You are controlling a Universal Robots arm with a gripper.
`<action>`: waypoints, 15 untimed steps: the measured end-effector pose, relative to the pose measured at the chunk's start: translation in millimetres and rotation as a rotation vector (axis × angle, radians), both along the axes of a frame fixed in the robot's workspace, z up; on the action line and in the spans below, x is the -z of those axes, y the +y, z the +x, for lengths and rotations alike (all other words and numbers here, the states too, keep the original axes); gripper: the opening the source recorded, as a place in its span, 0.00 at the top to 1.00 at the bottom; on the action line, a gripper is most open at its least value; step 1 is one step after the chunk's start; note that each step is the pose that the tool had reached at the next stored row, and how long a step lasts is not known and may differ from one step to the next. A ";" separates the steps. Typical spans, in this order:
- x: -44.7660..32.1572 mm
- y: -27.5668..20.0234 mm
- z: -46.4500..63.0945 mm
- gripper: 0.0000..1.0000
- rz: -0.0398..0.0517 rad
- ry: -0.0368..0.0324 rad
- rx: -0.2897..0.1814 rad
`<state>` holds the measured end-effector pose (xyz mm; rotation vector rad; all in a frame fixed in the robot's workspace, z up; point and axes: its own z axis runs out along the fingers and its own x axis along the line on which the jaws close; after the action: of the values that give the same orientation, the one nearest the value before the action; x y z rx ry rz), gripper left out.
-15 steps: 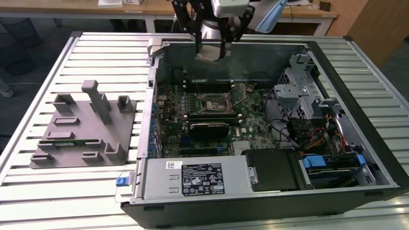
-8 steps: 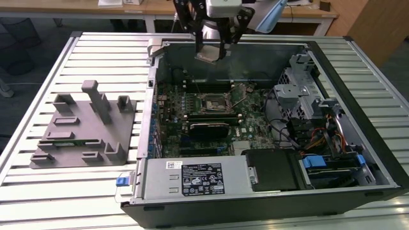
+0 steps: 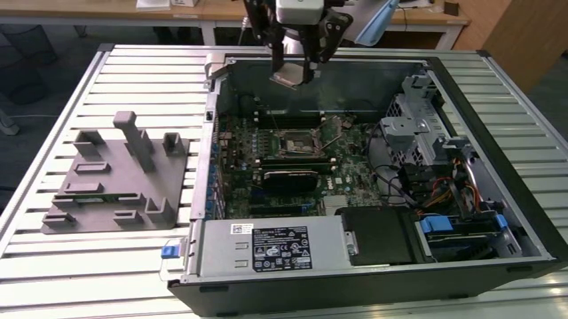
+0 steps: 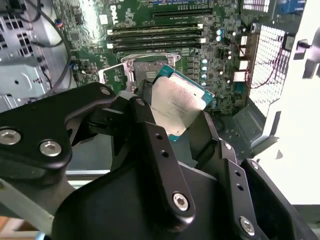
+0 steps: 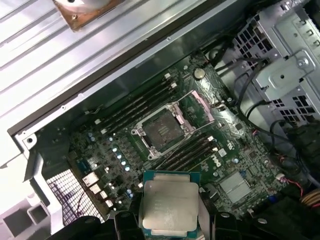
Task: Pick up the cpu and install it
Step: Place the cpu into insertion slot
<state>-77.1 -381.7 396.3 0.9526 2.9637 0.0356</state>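
The cpu [image 4: 177,105] [image 5: 168,207] [image 3: 288,75], a flat square chip with a silvery top and green edge, is held tilted between my gripper's black fingers. My gripper [image 3: 296,72] hangs above the inside of the open computer case [image 3: 479,86], shut on the chip. Below lies the green motherboard [image 3: 355,169] with its cpu socket [image 3: 296,141] [image 5: 161,127] [image 4: 145,67], whose metal frame is swung open. The socket sits between rows of black memory slots [image 5: 137,105] in both wrist views.
A grey plastic fixture [image 3: 116,176] lies on the slatted metal table [image 3: 53,133] at the exterior view's left. Inside the case are a drive cage [image 3: 417,126], cables [image 3: 443,189], a black heatsink [image 3: 288,179] and a labelled power supply [image 3: 266,249].
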 end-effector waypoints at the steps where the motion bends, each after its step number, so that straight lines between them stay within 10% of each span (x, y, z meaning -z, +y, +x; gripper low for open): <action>1: 0.1 0.1 0.0 0.47 0.0001 0.0000 0.015; 15: 1.0 1.1 0.0 0.47 0.0001 0.0000 0.224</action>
<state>-77.1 -380.6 395.3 1.2765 2.8368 0.0305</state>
